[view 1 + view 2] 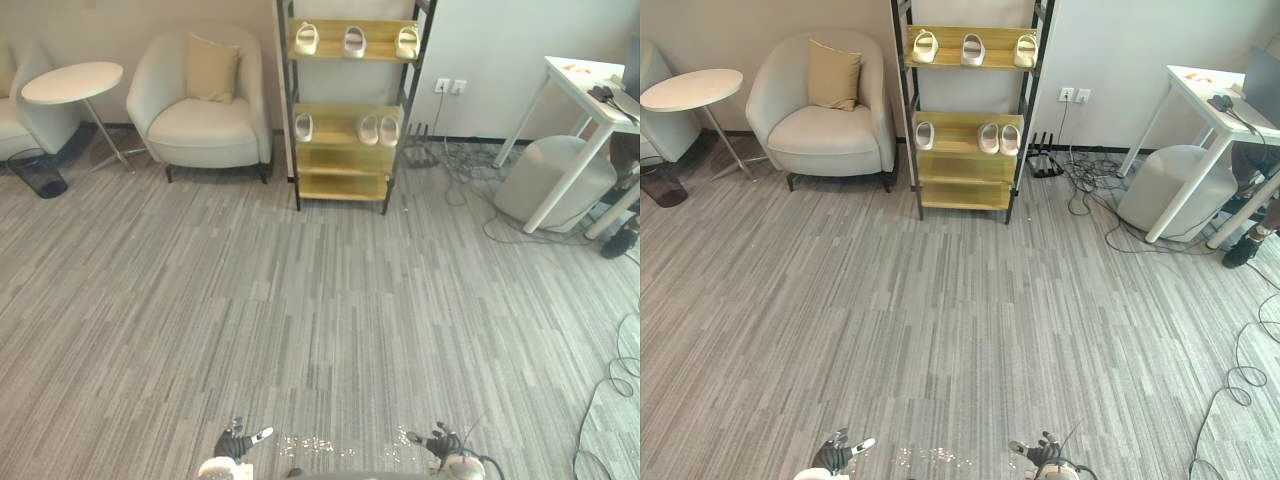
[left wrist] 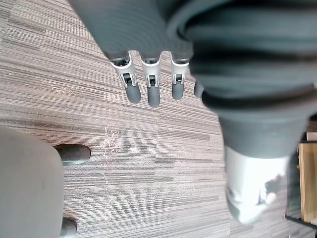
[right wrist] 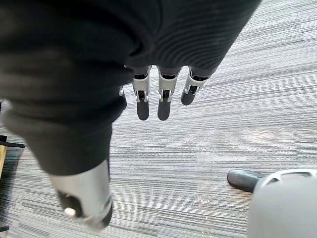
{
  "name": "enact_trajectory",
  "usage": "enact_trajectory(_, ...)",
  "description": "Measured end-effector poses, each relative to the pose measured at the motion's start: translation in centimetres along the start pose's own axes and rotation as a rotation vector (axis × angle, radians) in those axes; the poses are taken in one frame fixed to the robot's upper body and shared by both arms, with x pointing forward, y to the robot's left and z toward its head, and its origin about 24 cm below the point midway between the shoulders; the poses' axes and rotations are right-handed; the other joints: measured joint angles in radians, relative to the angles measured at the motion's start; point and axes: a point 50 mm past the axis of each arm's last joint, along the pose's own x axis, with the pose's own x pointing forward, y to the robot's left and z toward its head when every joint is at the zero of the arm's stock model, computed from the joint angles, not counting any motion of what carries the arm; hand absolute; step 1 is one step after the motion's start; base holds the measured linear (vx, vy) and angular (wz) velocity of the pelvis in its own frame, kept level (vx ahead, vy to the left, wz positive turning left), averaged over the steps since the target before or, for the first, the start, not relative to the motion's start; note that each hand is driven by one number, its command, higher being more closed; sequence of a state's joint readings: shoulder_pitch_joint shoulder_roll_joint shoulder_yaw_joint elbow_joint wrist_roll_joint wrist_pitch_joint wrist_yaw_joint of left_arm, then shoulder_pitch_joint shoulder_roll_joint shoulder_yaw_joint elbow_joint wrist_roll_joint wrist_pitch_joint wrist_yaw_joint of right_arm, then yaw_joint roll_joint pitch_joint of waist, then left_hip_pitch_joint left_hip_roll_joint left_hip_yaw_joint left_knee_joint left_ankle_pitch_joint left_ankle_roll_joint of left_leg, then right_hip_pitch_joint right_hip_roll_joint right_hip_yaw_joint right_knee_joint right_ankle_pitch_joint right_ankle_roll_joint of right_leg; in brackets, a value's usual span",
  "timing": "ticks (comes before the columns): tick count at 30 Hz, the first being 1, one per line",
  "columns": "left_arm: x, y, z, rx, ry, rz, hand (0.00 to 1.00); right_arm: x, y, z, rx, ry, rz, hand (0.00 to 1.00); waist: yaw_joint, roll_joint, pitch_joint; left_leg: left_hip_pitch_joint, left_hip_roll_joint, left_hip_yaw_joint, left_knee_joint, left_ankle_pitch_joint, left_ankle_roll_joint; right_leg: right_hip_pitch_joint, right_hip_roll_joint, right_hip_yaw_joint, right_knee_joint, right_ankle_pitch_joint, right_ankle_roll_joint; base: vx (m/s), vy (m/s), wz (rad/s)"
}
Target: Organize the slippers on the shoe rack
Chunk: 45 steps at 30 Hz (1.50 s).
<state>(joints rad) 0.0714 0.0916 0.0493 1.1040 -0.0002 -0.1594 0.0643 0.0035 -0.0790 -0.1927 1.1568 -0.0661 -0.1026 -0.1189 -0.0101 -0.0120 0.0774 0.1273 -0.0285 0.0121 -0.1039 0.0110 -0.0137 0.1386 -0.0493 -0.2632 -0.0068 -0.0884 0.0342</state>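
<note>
Rack (image 1: 342, 186) stands well apart from both hands. Slippers (image 1: 354, 41): three spaced along its top shelf, and on the middle shelf one at left and two together at right. Armchair (image 1: 200, 110) is just left of the rack. Left hand (image 1: 236, 444) and right hand (image 1: 440, 443) are over the carpet (image 1: 320, 300), fingers (image 2: 148, 89) straight and relaxed, holding nothing.
</note>
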Motion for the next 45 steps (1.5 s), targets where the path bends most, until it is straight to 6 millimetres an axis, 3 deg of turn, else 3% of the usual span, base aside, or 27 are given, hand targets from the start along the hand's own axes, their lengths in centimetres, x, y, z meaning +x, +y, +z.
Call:
enact_trajectory(16, 0.2, -0.8, 0.5, 0.053, -0.013, -0.04, 0.0, -0.1, 0.2, -0.2, 0.018, 0.006, 0.009, 0.0, 0.0, -0.004, 0.011, 0.0, 0.002, 0.013, 0.0, -0.007, -0.009, 0.003, 0.004, 0.013, -0.017, 0.001, -0.001, 0.0, -0.009, -0.01)
enact_trajectory(32, 0.3, -1.2, 1.0, 0.097, -0.023, -0.062, 0.0, -0.3, 2.1, 0.2, 0.003, -0.015, 0.066, 0.0, -0.005, -0.005, 0.027, 0.009, 0.024, 0.064, 0.001, -0.032, -0.025, 0.004, 0.027, 0.051, -0.034, 0.002, -0.012, 0.0, -0.032, -0.08)
enact_trajectory(34, 0.4, -1.2, 1.2, 0.106, -0.028, -0.064, 0.0, -0.3, 2.2, 0.3, 0.005, -0.02, 0.063, 0.0, -0.005, -0.011, 0.031, -0.026, 0.029, 0.065, 0.061, -0.07, -0.028, 0.0, 0.028, 0.05, -0.026, -0.008, -0.017, 0.01, -0.048, 0.01)
enact_trajectory(36, 0.6, -1.2, 1.8, 0.106, -0.045, -0.061, 0.0, -0.3, 2.3, 0.7, -0.005, -0.045, 0.067, 0.0, -0.003, -0.011, 0.052, -0.081, 0.045, 0.072, 0.227, -0.154, -0.046, -0.001, 0.03, 0.055, 0.01, -0.042, -0.027, 0.04, -0.031, -0.04)
enact_trajectory(38, 0.7, -1.0, 2.6, 0.081, -0.071, -0.048, 0.0, -0.3, 2.3, 1.0, 0.001, -0.064, 0.061, 0.0, -0.003, -0.011, 0.071, -0.207, 0.08, 0.127, 0.541, -0.212, -0.085, -0.005, 0.03, 0.064, 0.05, -0.077, -0.038, 0.02, -0.038, -0.14)
enact_trajectory(39, 0.7, -1.0, 3.1, 0.049, -0.093, -0.031, 0.0, -0.4, 2.3, 1.1, 0.015, -0.075, 0.059, 0.0, 0.004, -0.004, 0.084, -0.274, 0.116, 0.159, 0.713, -0.205, -0.09, 0.014, 0.035, 0.076, 0.069, -0.086, -0.048, 0.04, -0.05, -0.22)
enact_trajectory(41, 0.7, -1.0, 3.4, 0.027, -0.105, -0.018, 0.0, -0.5, 2.1, 1.2, 0.019, -0.085, 0.049, 0.0, 0.011, 0.004, 0.095, -0.314, 0.146, 0.188, 0.83, -0.19, -0.098, 0.039, 0.037, 0.088, 0.074, -0.095, -0.054, 0.17, -0.022, -0.29)
enact_trajectory(42, 0.7, -0.9, 3.5, 0.0, -0.11, -0.007, 0.0, -0.5, 2.1, 1.6, 0.022, -0.106, 0.046, 0.0, 0.011, 0.007, 0.099, -0.346, 0.168, 0.206, 0.886, -0.244, -0.085, 0.054, 0.035, 0.111, 0.074, -0.109, -0.059, 0.21, 0.007, -0.3)
enact_trajectory(45, 0.8, -0.9, 3.9, -0.019, -0.119, 0.002, 0.0, -0.5, 2.1, 1.5, 0.019, -0.104, 0.044, 0.0, 0.014, 0.003, 0.102, -0.409, 0.168, 0.208, 0.813, -0.276, -0.078, 0.056, 0.011, 0.14, 0.071, -0.127, -0.051, 0.19, 0.061, -0.33)
